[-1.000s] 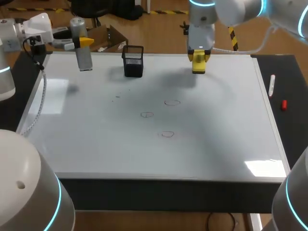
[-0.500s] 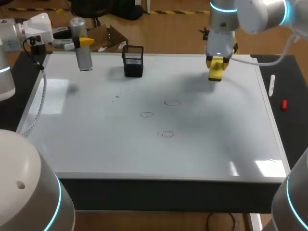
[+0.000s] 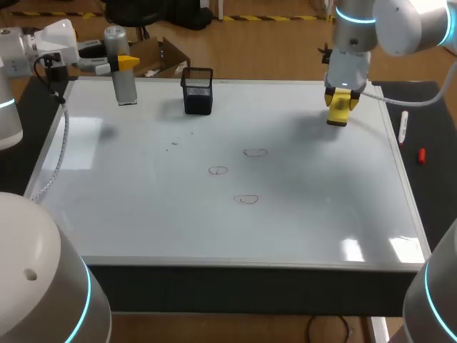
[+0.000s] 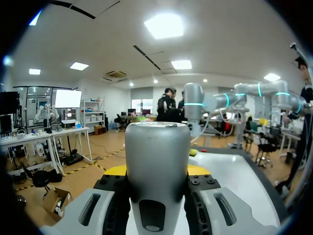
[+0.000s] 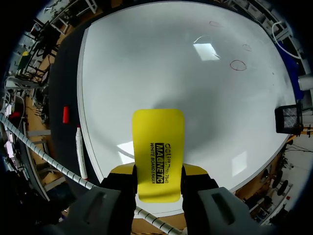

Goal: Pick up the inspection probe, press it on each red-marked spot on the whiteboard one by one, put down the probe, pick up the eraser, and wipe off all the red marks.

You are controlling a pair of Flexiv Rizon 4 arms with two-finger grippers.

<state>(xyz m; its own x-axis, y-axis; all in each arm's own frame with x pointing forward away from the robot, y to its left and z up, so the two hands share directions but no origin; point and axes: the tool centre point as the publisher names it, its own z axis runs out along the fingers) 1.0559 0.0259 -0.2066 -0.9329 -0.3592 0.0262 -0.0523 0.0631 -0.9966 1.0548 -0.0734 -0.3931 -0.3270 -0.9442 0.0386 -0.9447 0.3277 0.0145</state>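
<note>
In the head view, three thin red marks (image 3: 247,199) are seen at the middle of the glossy white whiteboard (image 3: 143,214); in the wrist views, the smooth grey cylindrical probe (image 4: 157,142) is clamped by the left gripper (image 4: 157,170) at its far-left corner, and the flat yellow eraser (image 5: 158,142) by the right gripper (image 5: 159,170) over its far-right part.

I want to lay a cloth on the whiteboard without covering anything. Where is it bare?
Bare: the whiteboard's near strip, between the red marks and its front edge, and its left side, nearer than the probe. Crowded: the far edge, with probe, mesh cup and the right pincer holding the eraser; the marks sit mid-board.
</note>
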